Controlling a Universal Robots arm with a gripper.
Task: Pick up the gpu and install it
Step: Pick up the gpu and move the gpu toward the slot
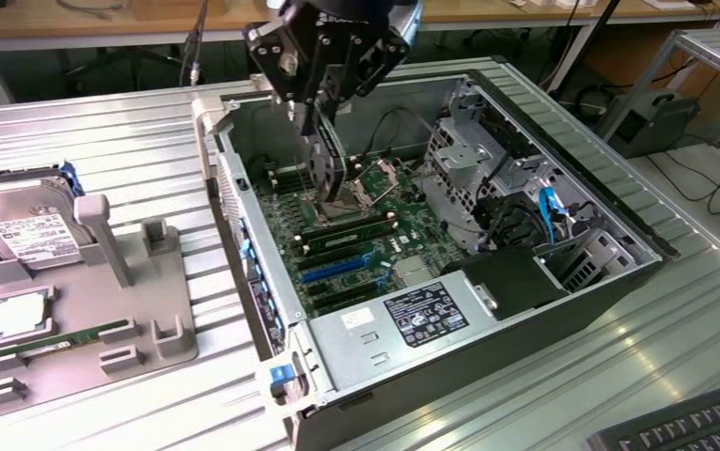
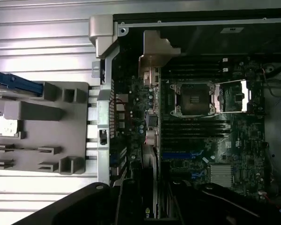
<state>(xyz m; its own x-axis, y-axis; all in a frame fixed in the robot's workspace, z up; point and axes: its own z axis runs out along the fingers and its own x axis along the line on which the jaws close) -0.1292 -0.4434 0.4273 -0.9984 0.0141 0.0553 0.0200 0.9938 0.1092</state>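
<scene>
One thin, flat black gpu [image 1: 325, 167] is clamped edge-on between the closed fingers of the gripper [image 1: 316, 117]. It is hung upright inside the open computer case [image 1: 524, 357], above the green motherboard [image 1: 373, 240] near the square CPU socket [image 1: 341, 205]. Its lower edge is clear of the board. A silvery folded bracket [image 2: 155, 49], probably the card's, is seen in the wrist view. On the exterior view's left, a silver hard drive [image 1: 28, 230] and a narrow green memory stick [image 1: 71, 336] are kept on a grey moulded holder [image 1: 172, 291] on the ribbed metal table [image 1: 109, 132].
</scene>
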